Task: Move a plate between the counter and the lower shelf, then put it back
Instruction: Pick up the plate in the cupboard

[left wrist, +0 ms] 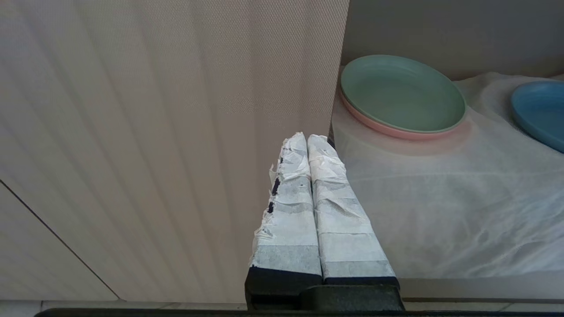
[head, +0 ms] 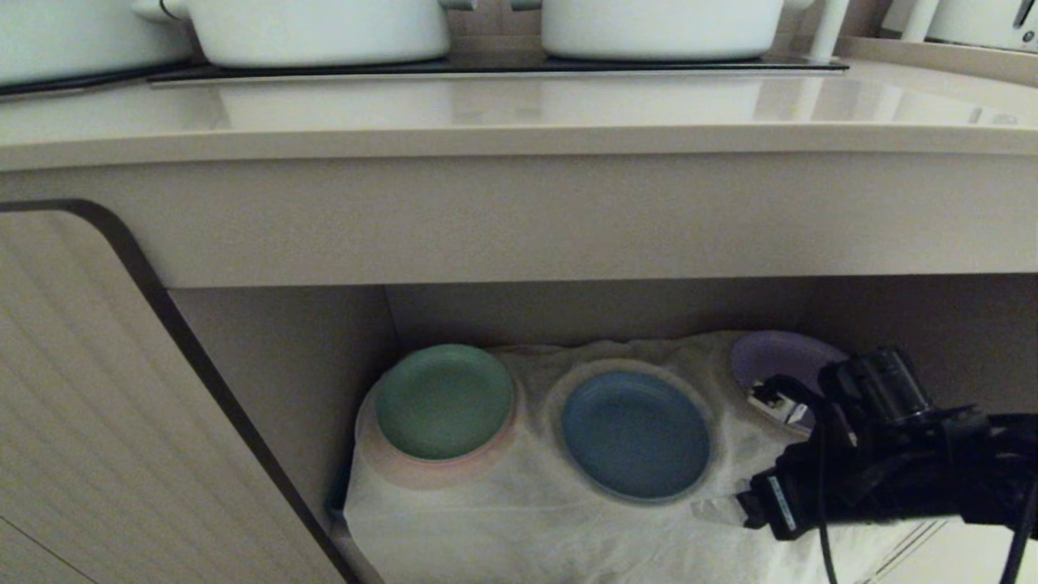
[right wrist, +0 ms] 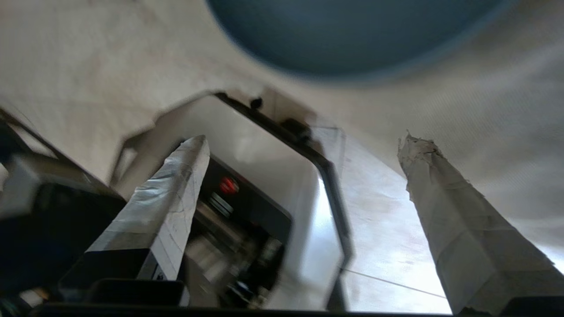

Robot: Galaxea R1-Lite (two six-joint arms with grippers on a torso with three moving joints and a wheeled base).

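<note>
The light-blue plate (head: 635,434) lies flat on the wrinkled white cloth of the lower shelf (head: 527,519), between a green plate and a purple one. My right gripper (head: 742,458) hovers just off the blue plate's right rim, open and holding nothing. In the right wrist view its taped fingers stand wide apart (right wrist: 304,141), and the plate (right wrist: 352,35) lies beyond the tips, not touched. The counter (head: 519,113) runs above the recess. My left gripper (left wrist: 308,138) is shut on nothing, parked by the cabinet door to the left of the shelf; the blue plate's edge (left wrist: 539,112) shows there too.
A green plate (head: 444,400) sits on a pink one at the shelf's left. A purple plate (head: 778,357) lies at the back right, partly behind my right arm. Three white pots (head: 324,28) (head: 661,24) stand on the counter. A ribbed cabinet door (head: 97,405) hangs at the left.
</note>
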